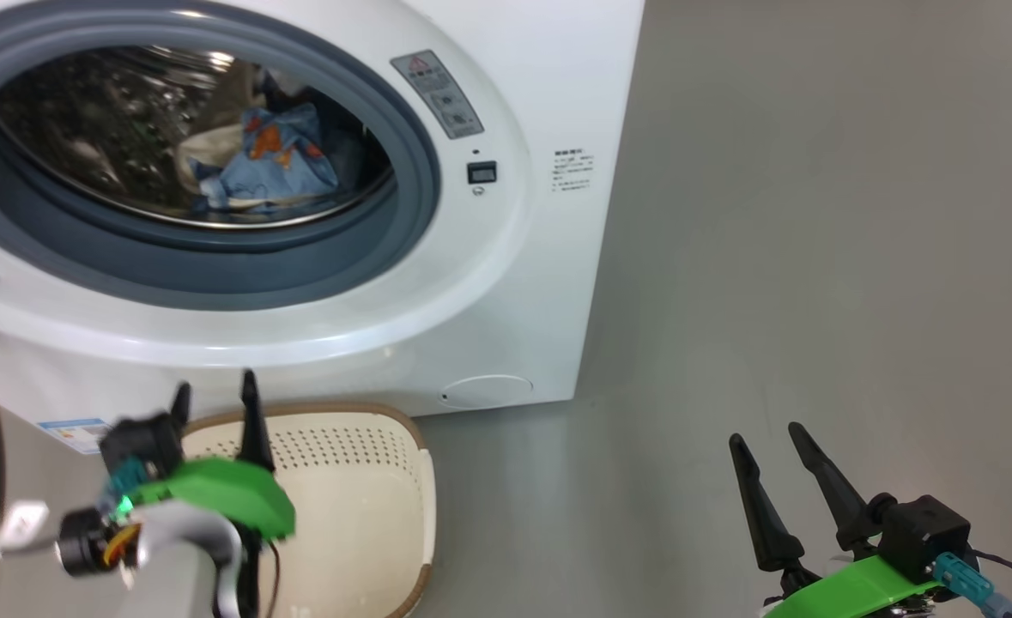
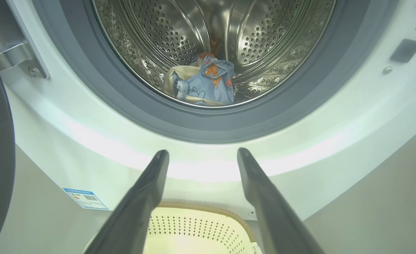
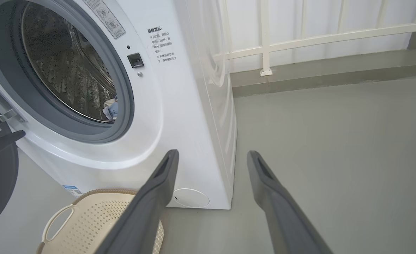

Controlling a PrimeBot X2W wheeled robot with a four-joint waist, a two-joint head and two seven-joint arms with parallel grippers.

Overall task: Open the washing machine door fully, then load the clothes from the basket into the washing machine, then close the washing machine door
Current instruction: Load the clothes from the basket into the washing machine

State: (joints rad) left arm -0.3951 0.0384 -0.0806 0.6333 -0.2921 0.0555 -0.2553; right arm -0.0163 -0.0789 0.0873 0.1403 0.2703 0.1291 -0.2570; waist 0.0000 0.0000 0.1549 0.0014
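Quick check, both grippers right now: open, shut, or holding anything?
Left gripper: open, holding nothing.
Right gripper: open, holding nothing.

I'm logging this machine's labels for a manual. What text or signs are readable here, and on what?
"温馨提示:" heads the printed notice on the washing machine front; the lines below it are too small to read.
Grey label beside the drum opening: a red warning triangle; its text is unreadable.
Blue sticker low on the front: blurred, unreadable.
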